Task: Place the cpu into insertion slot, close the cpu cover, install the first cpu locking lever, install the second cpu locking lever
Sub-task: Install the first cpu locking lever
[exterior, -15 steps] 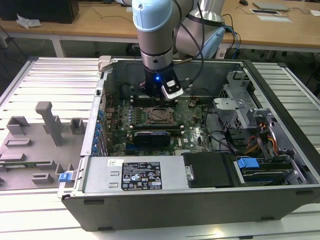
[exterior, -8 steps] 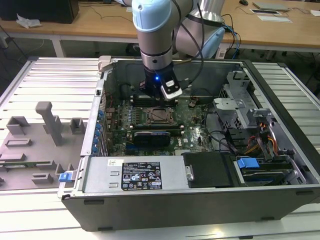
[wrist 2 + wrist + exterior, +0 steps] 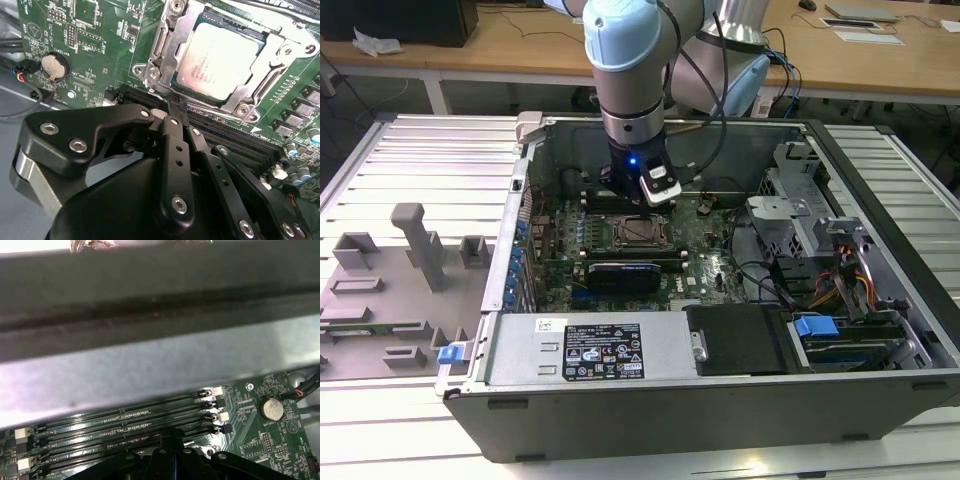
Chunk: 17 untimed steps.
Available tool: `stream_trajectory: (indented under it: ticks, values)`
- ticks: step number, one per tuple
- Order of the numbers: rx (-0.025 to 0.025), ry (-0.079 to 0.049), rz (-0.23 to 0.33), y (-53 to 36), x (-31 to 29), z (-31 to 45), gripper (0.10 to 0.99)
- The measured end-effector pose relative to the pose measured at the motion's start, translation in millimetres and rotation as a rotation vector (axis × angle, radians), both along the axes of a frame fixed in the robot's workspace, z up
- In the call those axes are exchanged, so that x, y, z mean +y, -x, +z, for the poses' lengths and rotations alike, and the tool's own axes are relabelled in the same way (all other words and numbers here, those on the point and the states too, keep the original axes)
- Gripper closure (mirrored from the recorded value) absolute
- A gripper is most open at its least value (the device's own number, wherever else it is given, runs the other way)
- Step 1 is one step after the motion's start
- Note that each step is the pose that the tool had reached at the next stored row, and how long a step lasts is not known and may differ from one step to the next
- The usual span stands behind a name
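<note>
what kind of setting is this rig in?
Probably a robotics lab or test workbench. An open computer case lies on a slatted metal table, grey fixtures stand beside it, and wooden desks run behind. The gripper sits by the chip in its socket.

Pale silver-beige cpu [image 3: 222, 57] sits in a silvery cover [image 3: 170, 47] on the green board [image 3: 95, 30]. The gripper [image 3: 172, 102] is matte black with silver screws. Memory slots [image 3: 125, 420] are black with white and black end clips. The arm [image 3: 635, 60] is light blue and grey.

Wooden desks [image 3: 520, 45] stand behind a slatted metal workbench [image 3: 410, 160].
</note>
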State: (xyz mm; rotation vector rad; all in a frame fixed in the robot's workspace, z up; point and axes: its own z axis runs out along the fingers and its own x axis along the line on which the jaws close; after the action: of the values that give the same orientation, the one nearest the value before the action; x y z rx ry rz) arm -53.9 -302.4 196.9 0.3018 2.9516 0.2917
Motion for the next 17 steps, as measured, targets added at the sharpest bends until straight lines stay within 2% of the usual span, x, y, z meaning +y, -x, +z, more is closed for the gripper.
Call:
stream_trajectory:
  ticks: [5, 10, 14, 17]
  values:
    - [-0.0006, -0.001, -0.001, -0.1, 0.1, 2.1, 0.980]
    - [-0.0003, 0.000, -0.001, 0.0, 0.1, 13.1, 0.980]
    - [-0.0006, 0.000, -0.001, -0.1, 4.2, 13.2, 0.980]
    - [-0.0013, 0.000, -0.001, -0.1, 4.6, 13.2, 0.980]
